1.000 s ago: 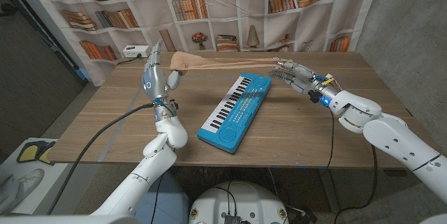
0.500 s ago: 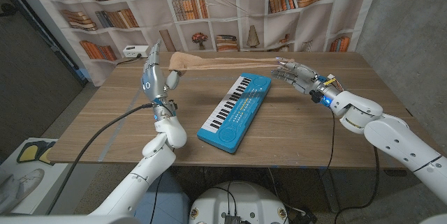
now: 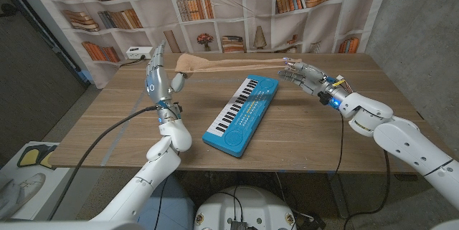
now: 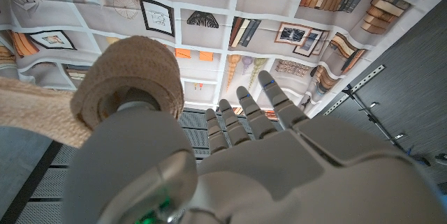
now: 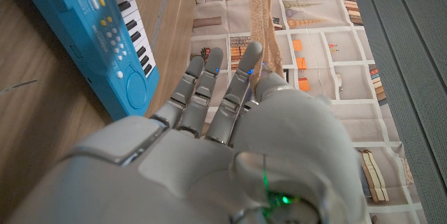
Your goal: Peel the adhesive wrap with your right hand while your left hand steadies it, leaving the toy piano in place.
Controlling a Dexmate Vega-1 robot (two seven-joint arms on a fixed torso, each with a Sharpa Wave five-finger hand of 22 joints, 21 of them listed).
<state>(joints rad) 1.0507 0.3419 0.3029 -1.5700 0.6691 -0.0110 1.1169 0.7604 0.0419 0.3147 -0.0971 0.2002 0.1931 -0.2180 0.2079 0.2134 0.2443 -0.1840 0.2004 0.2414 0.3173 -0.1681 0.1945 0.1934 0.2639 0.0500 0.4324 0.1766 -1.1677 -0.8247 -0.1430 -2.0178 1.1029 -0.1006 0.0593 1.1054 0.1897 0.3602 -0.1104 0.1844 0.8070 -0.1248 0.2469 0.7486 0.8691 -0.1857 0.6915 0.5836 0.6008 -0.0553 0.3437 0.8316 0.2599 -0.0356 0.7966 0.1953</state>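
Note:
A tan roll of adhesive wrap is held up over the table's far side by my raised left hand; the roll sits by the thumb while the fingers reach out straight. A peeled strip stretches from the roll across to my right hand, which pinches its end. The blue toy piano lies slantwise on the table, below the strip and between the two hands, with neither hand touching it.
The wooden table has bare room in front of and beside the piano. A white power strip sits at the far left corner. A printed bookshelf backdrop hangs behind the table. A black cable trails from my left arm.
My right hand has stayed at the same height with the strip's end. The left hand, the roll and the piano have stayed put.

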